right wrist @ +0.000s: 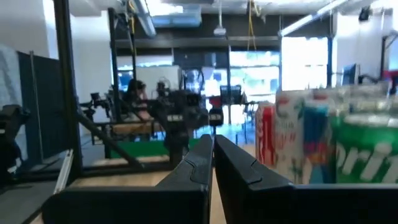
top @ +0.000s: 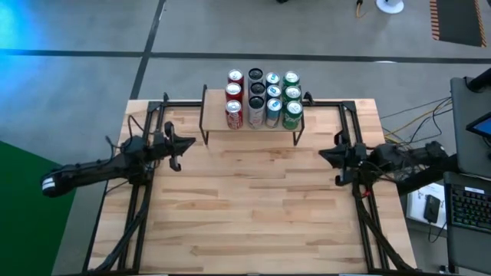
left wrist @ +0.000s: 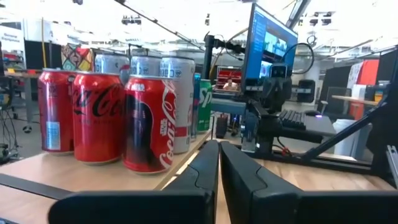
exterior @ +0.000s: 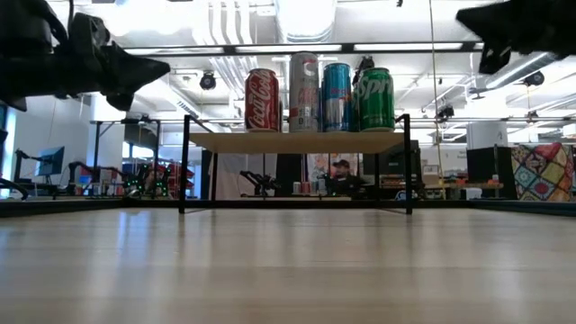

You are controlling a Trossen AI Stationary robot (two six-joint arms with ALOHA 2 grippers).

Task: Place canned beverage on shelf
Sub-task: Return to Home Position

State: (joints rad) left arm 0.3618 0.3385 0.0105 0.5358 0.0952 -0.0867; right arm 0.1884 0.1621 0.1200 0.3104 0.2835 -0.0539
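Observation:
The shelf (top: pixel 253 129), a light-wood board on thin black legs, stands at the table's far middle. Several cans stand upright on it in rows: red cans (top: pixel 234 115), silver and dark-topped ones (top: pixel 255 101), blue ones (top: pixel 273 107) and green ones (top: pixel 292 113). In the low view a red, a silver, a blue and a green can (exterior: pixel 376 99) front the rows. My left gripper (top: pixel 192 142) is shut and empty, left of the shelf. My right gripper (top: pixel 322 152) is shut and empty, right of the shelf. Both point inward, above the table.
Black frame rails (top: pixel 146 184) run along the table's left and right sides under each arm. Bare wood tabletop (top: pixel 253 207) stretches from the shelf to the near edge. A desk with a keyboard (top: pixel 469 207) stands beyond the right edge.

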